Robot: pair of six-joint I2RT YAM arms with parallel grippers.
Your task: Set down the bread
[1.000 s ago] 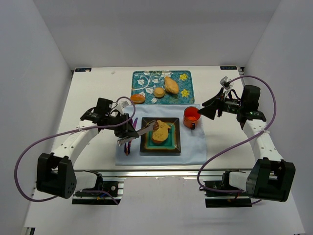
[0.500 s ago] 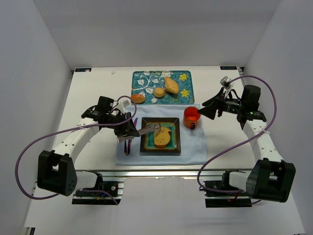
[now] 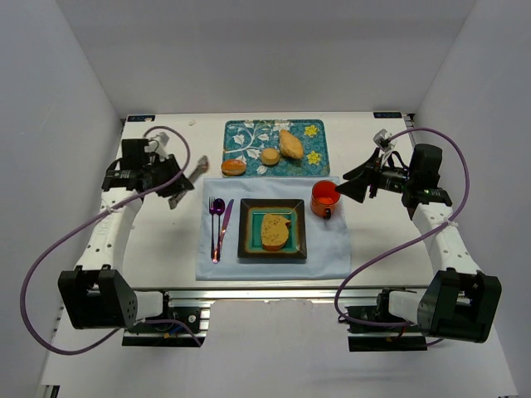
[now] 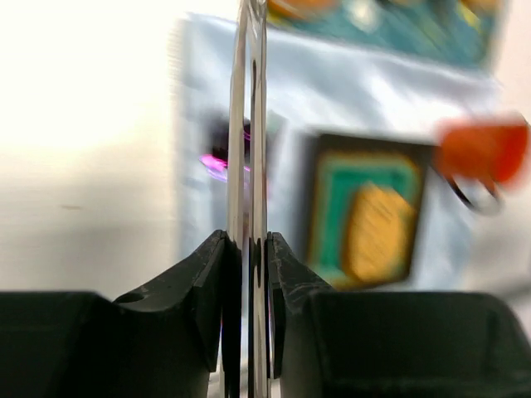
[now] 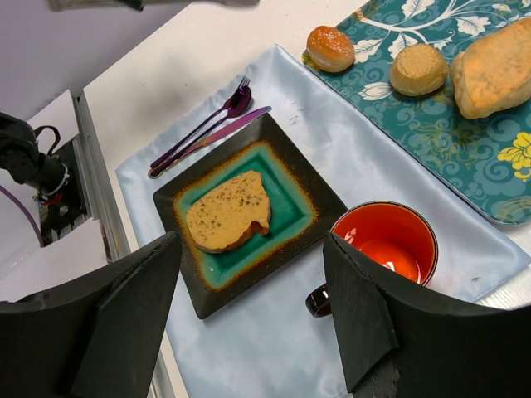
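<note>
The bread [image 3: 275,230], a flat golden-brown slice with a darker crust, lies flat on the black-rimmed teal square plate [image 3: 247,249]. It shows clearly in the right wrist view [image 5: 229,211] and blurred in the left wrist view [image 4: 373,232]. My left gripper [image 3: 170,186] is out to the left of the cloth, well apart from the plate. It is shut on metal tongs [image 3: 191,176], which run up between the jaws in the left wrist view [image 4: 249,166]. My right gripper [image 3: 353,188] is open and empty, hovering to the right of the mug.
An orange mug [image 3: 324,199] stands right of the plate on the light blue cloth [image 3: 332,253]. A purple fork and knife [image 3: 217,224] lie left of the plate. A teal floral tray [image 3: 249,133] at the back holds an oval loaf [image 3: 290,144] and two small rolls.
The left arm has drawn back up and to the left with the tongs, away from the plate. The bread, which the tongs held, now lies flat on the plate. The right arm has not moved.
</note>
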